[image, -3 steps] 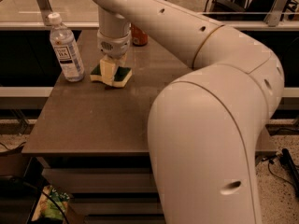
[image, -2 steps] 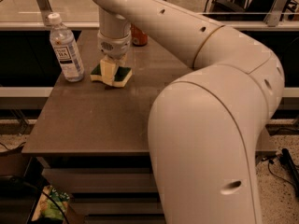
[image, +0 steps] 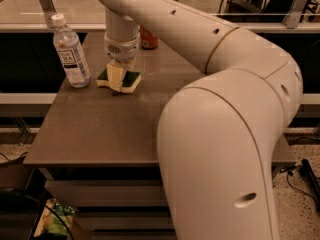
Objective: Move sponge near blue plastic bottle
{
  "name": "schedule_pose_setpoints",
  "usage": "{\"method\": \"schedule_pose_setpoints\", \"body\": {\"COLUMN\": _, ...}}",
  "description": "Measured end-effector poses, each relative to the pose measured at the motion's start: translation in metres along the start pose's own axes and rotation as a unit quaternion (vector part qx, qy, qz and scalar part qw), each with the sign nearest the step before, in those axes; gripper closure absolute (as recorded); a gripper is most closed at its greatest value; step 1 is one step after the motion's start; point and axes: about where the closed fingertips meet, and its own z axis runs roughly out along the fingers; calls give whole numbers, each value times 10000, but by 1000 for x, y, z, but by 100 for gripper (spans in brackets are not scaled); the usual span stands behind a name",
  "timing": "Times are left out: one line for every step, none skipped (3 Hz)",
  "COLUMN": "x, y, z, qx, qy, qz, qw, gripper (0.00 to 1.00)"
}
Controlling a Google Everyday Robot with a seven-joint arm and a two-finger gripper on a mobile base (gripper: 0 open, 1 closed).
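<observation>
The sponge (image: 131,79), dark green on top with a pale yellow body, lies on the brown table (image: 110,129) at its far left. The blue plastic bottle (image: 71,53), clear with a white cap and white label, stands upright just left of the sponge, a short gap between them. My gripper (image: 116,80) points straight down onto the sponge, its pale fingers (image: 115,75) over the sponge's middle and touching it.
A red soda can (image: 149,38) stands behind the arm at the table's far edge. My large white arm (image: 225,134) fills the right half of the view and hides the table's right side. Shelves and a green bag (image: 55,219) lie below.
</observation>
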Motion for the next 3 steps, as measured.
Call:
{"method": "schedule_pose_setpoints", "body": {"x": 0, "y": 0, "z": -1, "qx": 0, "qy": 0, "qz": 0, "qw": 10000, "gripper": 12}}
{"method": "schedule_pose_setpoints", "body": {"x": 0, "y": 0, "z": -1, "qx": 0, "qy": -1, "qz": 0, "qw": 10000, "gripper": 0}}
{"method": "schedule_pose_setpoints", "body": {"x": 0, "y": 0, "z": -1, "qx": 0, "qy": -1, "qz": 0, "qw": 10000, "gripper": 0}}
